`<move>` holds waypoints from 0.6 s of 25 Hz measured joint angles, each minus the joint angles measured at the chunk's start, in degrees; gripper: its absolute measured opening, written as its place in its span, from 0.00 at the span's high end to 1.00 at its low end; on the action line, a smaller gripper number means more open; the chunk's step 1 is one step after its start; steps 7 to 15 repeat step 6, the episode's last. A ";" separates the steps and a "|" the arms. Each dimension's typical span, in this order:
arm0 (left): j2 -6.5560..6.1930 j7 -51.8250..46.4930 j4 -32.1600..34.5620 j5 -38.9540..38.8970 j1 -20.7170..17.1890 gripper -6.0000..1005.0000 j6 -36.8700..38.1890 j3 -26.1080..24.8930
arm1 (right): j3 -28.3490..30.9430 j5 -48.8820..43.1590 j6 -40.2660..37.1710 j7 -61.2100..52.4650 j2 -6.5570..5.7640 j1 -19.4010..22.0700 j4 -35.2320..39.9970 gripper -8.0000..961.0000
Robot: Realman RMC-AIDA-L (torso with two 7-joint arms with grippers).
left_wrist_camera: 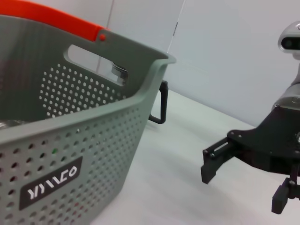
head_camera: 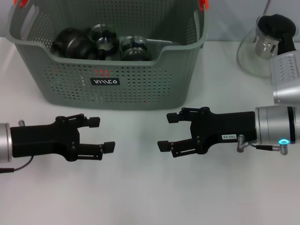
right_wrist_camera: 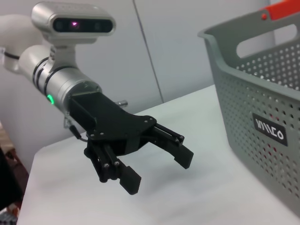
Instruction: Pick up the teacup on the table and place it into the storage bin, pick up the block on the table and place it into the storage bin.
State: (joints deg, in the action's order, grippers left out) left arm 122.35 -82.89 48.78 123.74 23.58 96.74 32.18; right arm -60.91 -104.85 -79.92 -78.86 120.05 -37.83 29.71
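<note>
Behind both open end effectors (head_camera: 104,133) (head_camera: 166,130) stands the storage bin (head_camera: 140,89).

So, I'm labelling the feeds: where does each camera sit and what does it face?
Head: above, looking down at the table, the bin, left gripper and right gripper.
Left wrist: on the left arm, facing the bin and the right gripper.
Right wrist: on the right arm, facing the left gripper and the bin.
Shared: bin's label side.
</note>
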 joint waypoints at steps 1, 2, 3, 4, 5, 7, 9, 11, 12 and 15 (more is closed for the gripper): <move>0.00 0.03 0.00 0.29 0.05 0.06 0.03 0.00 | -0.12 -0.01 -0.03 1.11 0.00 0.04 -0.03 0.02; 0.00 0.06 0.00 0.66 0.13 0.06 0.07 -0.01 | -0.31 0.00 -0.01 1.96 0.00 0.07 -0.05 0.02; 0.00 0.05 0.00 0.83 0.18 0.06 0.08 0.00 | -0.48 0.00 0.05 2.47 0.00 0.09 -0.06 0.02; 0.00 0.06 0.00 0.88 0.19 0.06 0.10 -0.01 | -0.77 0.00 0.31 2.83 0.00 0.12 -0.08 0.02; 0.00 0.05 0.00 0.90 0.19 0.06 0.12 -0.01 | -1.01 0.00 0.64 2.97 -0.01 0.13 -0.08 0.02; 0.00 0.05 0.00 0.90 0.20 0.06 0.14 -0.01 | -1.16 0.00 0.94 3.04 -0.04 0.13 -0.08 0.02; 0.00 0.05 0.00 0.90 0.20 0.06 0.14 -0.01 | -1.16 0.00 0.94 3.04 -0.04 0.13 -0.08 0.02; 0.00 0.05 0.00 0.90 0.20 0.06 0.14 -0.01 | -1.16 0.00 0.94 3.04 -0.04 0.13 -0.08 0.02; 0.00 0.05 0.00 0.90 0.20 0.06 0.14 -0.01 | -1.16 0.00 0.94 3.04 -0.04 0.13 -0.08 0.02; 0.00 0.05 0.00 0.90 0.20 0.06 0.14 -0.01 | -1.16 0.00 0.94 3.04 -0.04 0.13 -0.08 0.02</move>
